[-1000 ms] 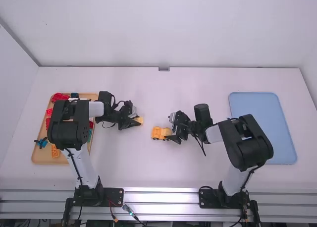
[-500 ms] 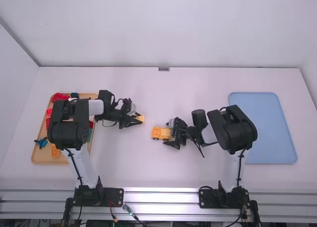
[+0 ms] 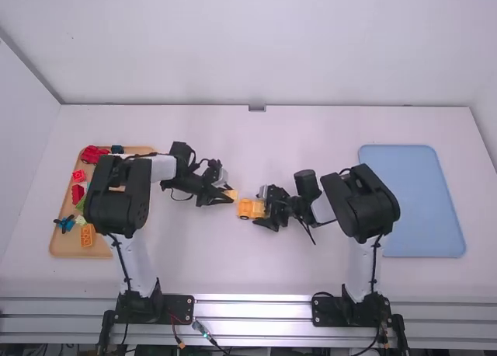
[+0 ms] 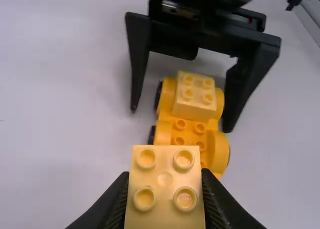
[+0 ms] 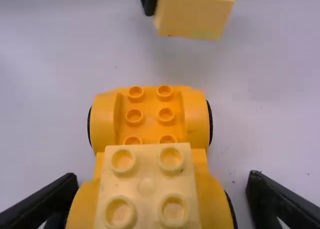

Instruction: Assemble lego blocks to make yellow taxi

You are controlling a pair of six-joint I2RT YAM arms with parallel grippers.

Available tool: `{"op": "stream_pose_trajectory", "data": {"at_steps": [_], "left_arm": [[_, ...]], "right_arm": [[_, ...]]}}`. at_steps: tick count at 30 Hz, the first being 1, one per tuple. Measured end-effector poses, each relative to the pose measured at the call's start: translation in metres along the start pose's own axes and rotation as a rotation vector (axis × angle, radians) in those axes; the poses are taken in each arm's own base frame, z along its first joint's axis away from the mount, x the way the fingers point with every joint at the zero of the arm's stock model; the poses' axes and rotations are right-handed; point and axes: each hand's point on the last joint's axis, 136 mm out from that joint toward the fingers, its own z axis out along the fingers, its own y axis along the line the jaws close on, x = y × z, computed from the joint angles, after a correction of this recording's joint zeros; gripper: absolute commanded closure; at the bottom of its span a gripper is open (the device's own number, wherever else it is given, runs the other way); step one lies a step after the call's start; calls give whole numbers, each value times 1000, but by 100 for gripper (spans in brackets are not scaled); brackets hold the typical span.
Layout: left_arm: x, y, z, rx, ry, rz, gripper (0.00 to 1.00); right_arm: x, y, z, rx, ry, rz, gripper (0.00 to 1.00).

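Observation:
The left gripper (image 3: 232,195) stands just left of the orange-yellow car base (image 3: 247,209), and the right gripper (image 3: 265,211) is at the base's right end. In the left wrist view my left gripper (image 4: 165,189) is shut on a pale yellow block (image 4: 165,209). The car base (image 4: 190,134) has wheels and a second pale yellow block (image 4: 195,96) on one end. In the right wrist view my right gripper (image 5: 160,201) is open, its fingers on either side of the base (image 5: 150,116) and its mounted block (image 5: 147,184), with gaps between.
An orange tray (image 3: 66,247) with several coloured blocks lies at the far left, partly under the left arm. A blue tray (image 3: 423,204) lies at the right, beyond the right arm.
My left gripper has moved right with its block, closer to the car base. The right gripper has moved left and slightly toward the camera, coming around the base's right end.

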Motion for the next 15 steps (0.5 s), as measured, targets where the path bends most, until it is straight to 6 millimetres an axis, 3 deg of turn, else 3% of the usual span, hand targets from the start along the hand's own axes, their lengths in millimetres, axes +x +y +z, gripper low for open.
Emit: {"op": "stream_pose_trajectory", "data": {"at_steps": [6, 12, 15], "left_arm": [[-16, -2, 5, -3, 20, 84, 88], [-17, -12, 21, 19, 33, 138, 91], [-16, -13, 26, 17, 40, 146, 92]], "right_arm": [[-3, -3, 2, 0, -1, -23, 16], [-7, -6, 3, 0, -5, -41, 41], [-9, -10, 4, 7, -8, -51, 45]]}}
